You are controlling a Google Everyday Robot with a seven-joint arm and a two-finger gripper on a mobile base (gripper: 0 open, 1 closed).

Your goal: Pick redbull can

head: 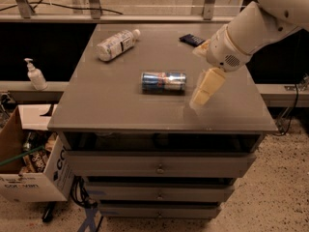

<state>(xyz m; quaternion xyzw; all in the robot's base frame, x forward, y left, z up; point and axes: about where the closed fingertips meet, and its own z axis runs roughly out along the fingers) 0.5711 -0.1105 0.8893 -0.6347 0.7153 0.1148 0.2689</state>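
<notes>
The redbull can (163, 81) lies on its side in the middle of the grey cabinet top (120, 110), blue and silver with a red logo. My gripper (201, 96) hangs from the white arm just to the right of the can, low over the top and a short gap from the can's right end. It is not touching the can and holds nothing that I can see.
A white plastic bottle (116, 44) lies at the back left of the top. A flat dark snack wrapper (192, 39) lies at the back right, partly behind the arm. A soap dispenser (35, 75) and a cardboard box (29, 163) stand to the left of the cabinet.
</notes>
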